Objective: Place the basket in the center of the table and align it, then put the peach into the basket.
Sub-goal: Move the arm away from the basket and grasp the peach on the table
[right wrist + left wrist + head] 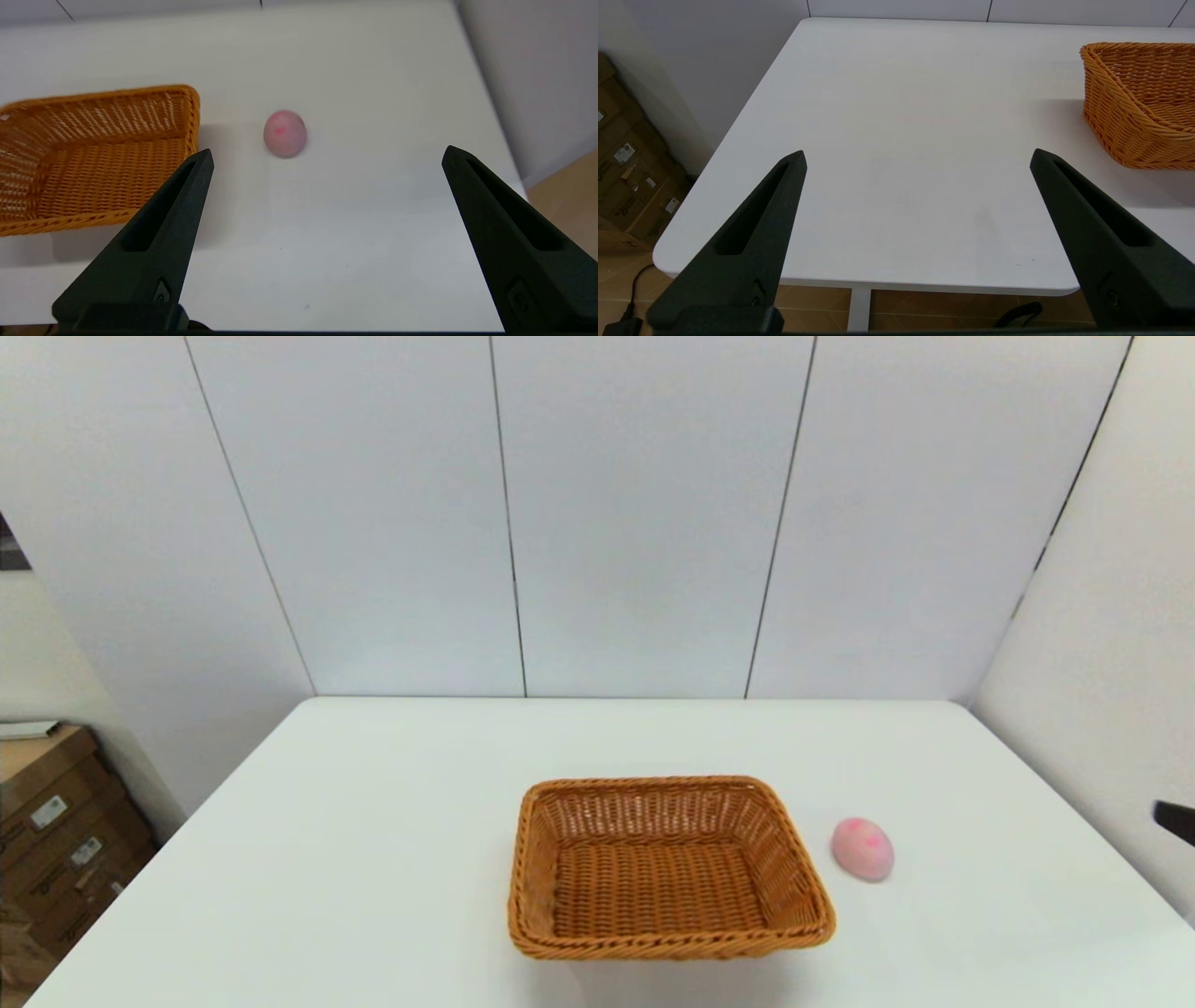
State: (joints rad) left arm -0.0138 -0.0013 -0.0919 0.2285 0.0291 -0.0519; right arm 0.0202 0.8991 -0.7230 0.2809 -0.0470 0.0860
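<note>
From my remote station: the basket (667,868) sits empty on the table (373,821), near the front edge and slightly right of the middle, with the peach (863,848) just beside its right wall, apart from it and resting on its side. The basket's long axis runs left to right, its front rim looking close to square with the table edge, though the right end seems turned very slightly.

My left gripper (917,156) hangs over the front left of the table, fingers spread wide, the basket off to its side. My right gripper (327,154) hovers over the front right, fingers equally wide apart, with the peach ahead between them and the basket corner next to one finger. Only a dark sliver of the right arm (1174,821) shows in the head view.

I judge the wicker light and fairly stiff, likely to slide easily on the smooth white top; a pinch over the braided rim at a side wall looks the surest hold. The peach looks smooth and rounded, apt to roll, so I would close across its narrow waist, gently.
</note>
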